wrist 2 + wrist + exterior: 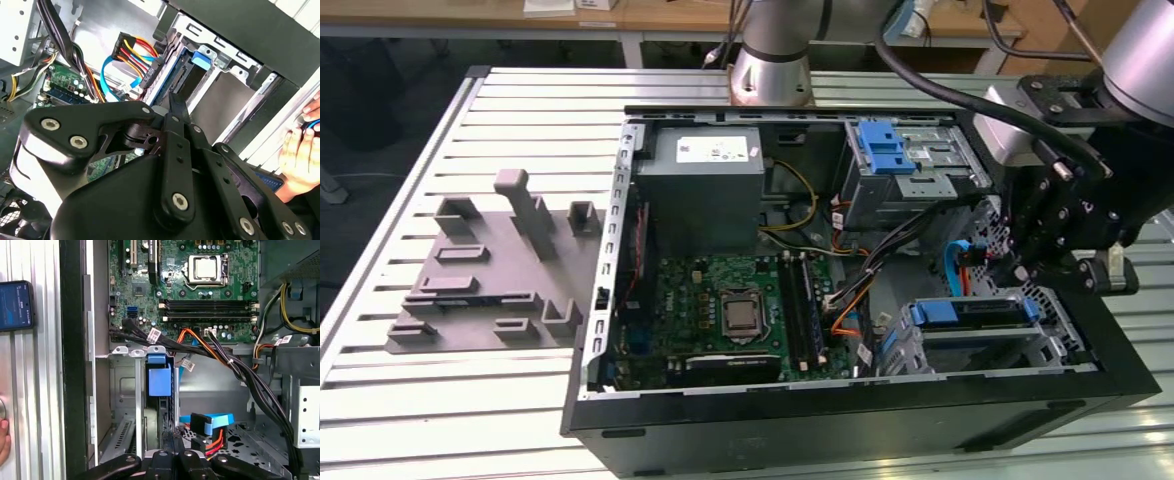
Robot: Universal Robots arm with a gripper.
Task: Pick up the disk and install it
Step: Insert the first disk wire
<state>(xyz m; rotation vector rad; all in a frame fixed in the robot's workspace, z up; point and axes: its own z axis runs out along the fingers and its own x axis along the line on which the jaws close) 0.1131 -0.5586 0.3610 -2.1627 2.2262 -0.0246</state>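
The disk point(969, 314), a drive with a blue plastic rail, sits in the lower drive cage at the exterior view's right front corner of the open computer case point(854, 420). In both wrist views I see it edge-on in its slot, blue tab point(159, 381) point(202, 58) showing. My gripper point(1030, 274) hangs over that cage. Its black fingers point(175, 107) are pressed together into one point, right at the disk's near edge point(172, 440). Whether the tips touch the disk I cannot tell.
Power and blue data cables point(212, 424) hang loose beside the cage. The motherboard point(720, 310), grey power supply point(707, 185) and an upper bay with a blue latch point(886, 148) fill the case. A grey fixture plate point(494, 275) lies at the exterior view's left. A person's hand point(300, 152) and a phone point(15, 304) are beside the case.
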